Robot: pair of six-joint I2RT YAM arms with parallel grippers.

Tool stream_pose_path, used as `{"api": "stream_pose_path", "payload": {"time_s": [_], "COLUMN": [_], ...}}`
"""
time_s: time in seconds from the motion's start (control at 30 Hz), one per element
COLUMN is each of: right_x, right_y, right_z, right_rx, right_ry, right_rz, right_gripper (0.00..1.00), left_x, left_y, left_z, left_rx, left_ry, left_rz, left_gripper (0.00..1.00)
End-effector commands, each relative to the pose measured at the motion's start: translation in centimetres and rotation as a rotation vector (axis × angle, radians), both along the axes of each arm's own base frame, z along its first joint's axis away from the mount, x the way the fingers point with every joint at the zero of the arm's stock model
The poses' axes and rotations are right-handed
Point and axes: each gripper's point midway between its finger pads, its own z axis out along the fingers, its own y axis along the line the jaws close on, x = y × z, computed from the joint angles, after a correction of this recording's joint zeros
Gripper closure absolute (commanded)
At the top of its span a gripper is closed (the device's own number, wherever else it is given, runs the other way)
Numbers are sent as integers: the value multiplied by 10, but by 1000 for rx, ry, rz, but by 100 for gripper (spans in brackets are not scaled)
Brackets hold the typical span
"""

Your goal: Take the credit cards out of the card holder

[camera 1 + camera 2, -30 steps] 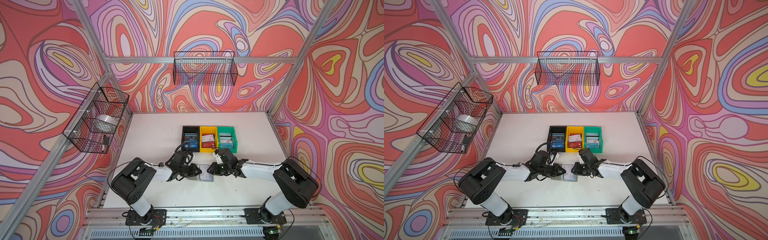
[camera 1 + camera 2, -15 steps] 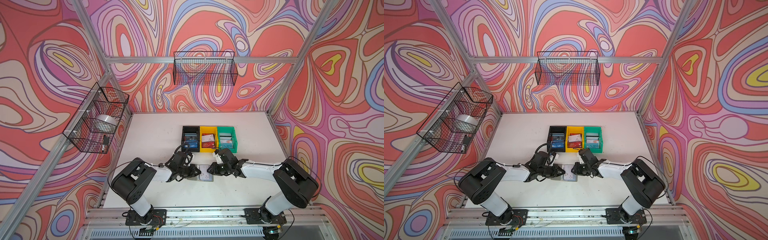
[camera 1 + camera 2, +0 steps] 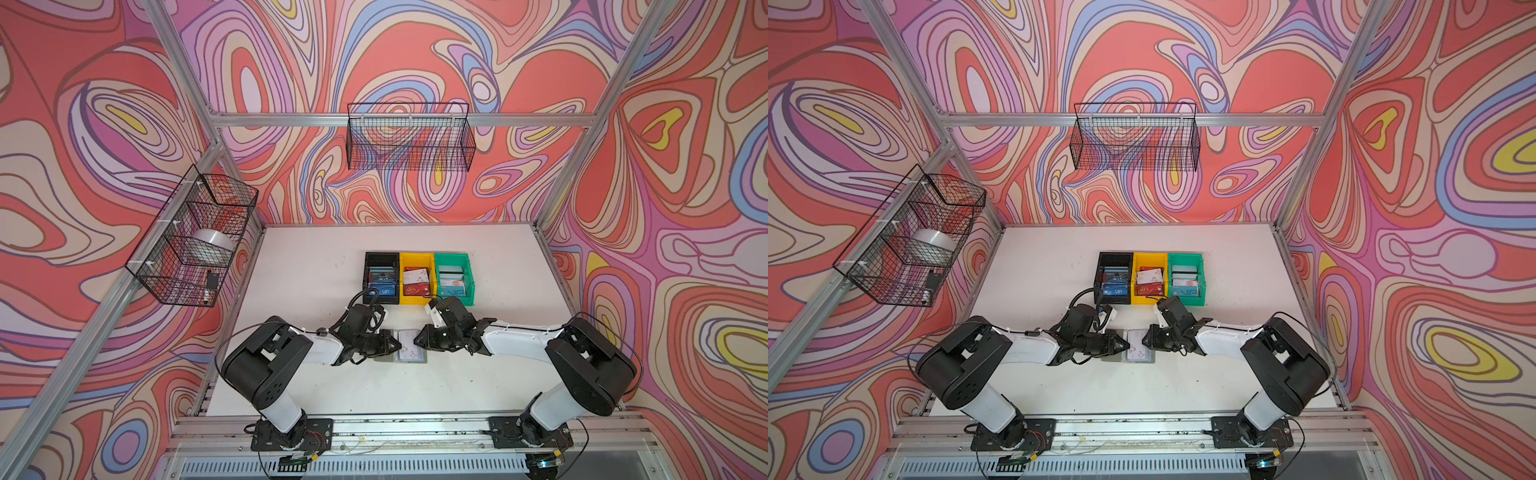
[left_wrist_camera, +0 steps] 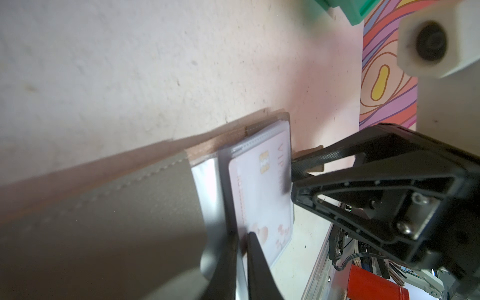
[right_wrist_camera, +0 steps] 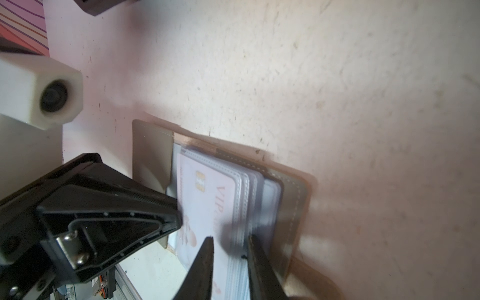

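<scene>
holder: the card holder point(image 3: 399, 360) lies open on the table point(image 3: 316, 270), between my two grippers, near the yellow bin point(image 3: 417, 258).
card: a white credit card point(image 5: 205, 207) with red marks sits inside the top one of the clear sleeves point(image 5: 248, 192).
left gripper: my left gripper point(image 4: 241, 241) is almost closed, pinching a sleeve edge.
right gripper: my right gripper point(image 5: 230, 237) straddles the stack of sleeves on the holder's far half.
</scene>
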Motion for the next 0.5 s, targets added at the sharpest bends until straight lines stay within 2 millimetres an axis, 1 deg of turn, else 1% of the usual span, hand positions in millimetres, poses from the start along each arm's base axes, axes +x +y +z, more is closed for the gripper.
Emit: {"api": "stream_pose_path", "payload": {"time_s": [0.0,0.13,0.23,0.27,0.47], "right_x": [-8,-7,-7,-7,-7], "right_y": [-10,-11,-12,-12,-14], "right_z": [-14,-9,-4,-3,-3], "right_rx": [-43,-48,-54,-53,-57], "right_ry": [43,32,20,17,18], "right_rz": [-11,-11,-10,-9,-12], "right_gripper": [74,74,74,74,74], "left_x": [-5,-5,-7,3,5], "left_y": [7,8,12,6,2], "left_z": [-6,-1,-1,10,11], "left_rx": [38,52,72,58,49], "left_ry": [15,7,9,-19,-17], "left_rz": [11,4,1,0,-10], "left_gripper": [90,93,94,94,96]}}
